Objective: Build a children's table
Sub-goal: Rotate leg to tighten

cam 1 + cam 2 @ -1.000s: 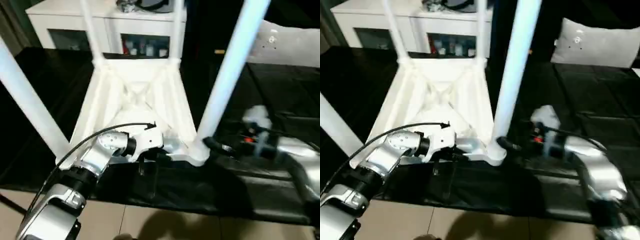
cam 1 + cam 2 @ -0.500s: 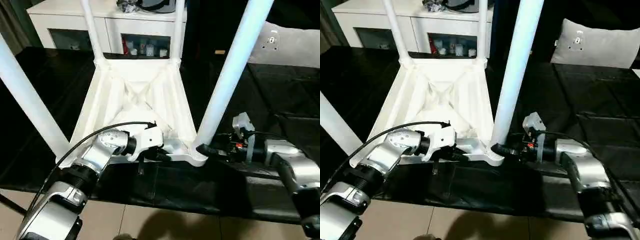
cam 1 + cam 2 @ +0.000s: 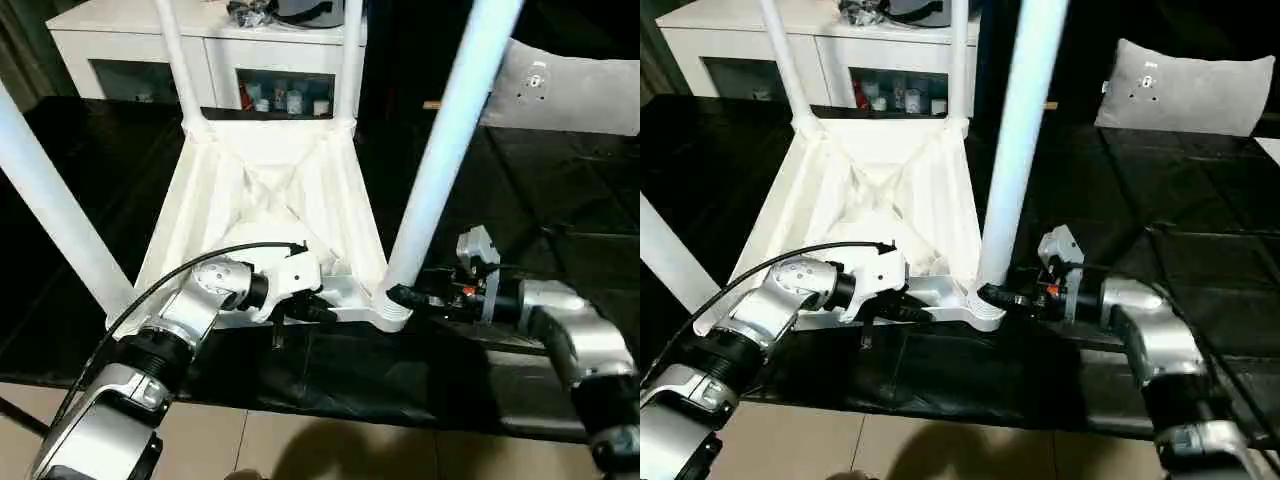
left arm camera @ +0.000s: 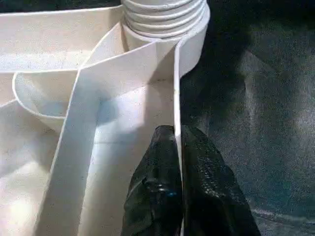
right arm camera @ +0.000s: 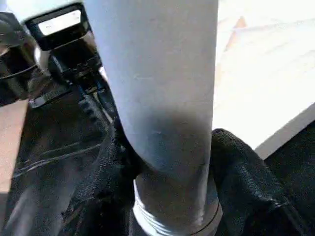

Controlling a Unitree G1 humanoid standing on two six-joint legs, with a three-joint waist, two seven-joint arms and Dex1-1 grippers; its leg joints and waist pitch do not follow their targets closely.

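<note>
Four legs stand up from the upside-down tabletop (image 3: 270,190) on the black worktop (image 3: 560,230); left gripper (image 4: 176,147) pinches its rim; right gripper (image 3: 992,295) hugs the near leg (image 3: 440,160); table looks almost built.

White leg (image 5: 162,98) stands between the right gripper (image 5: 172,182) fingers.

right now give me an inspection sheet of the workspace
surface: black cloth under the work.
job's things: tabletop lies underside up; four legs stand in its corner sockets, the near right leg included.
clutter: nothing seen on the cloth.
end effectors: left end effector pinches the tabletop's near rim; right end effector has its fingers on either side of the near right leg's base.
cables: black cable loops over the left forearm.
surroundings: white cabinet behind; grey cushion.
</note>
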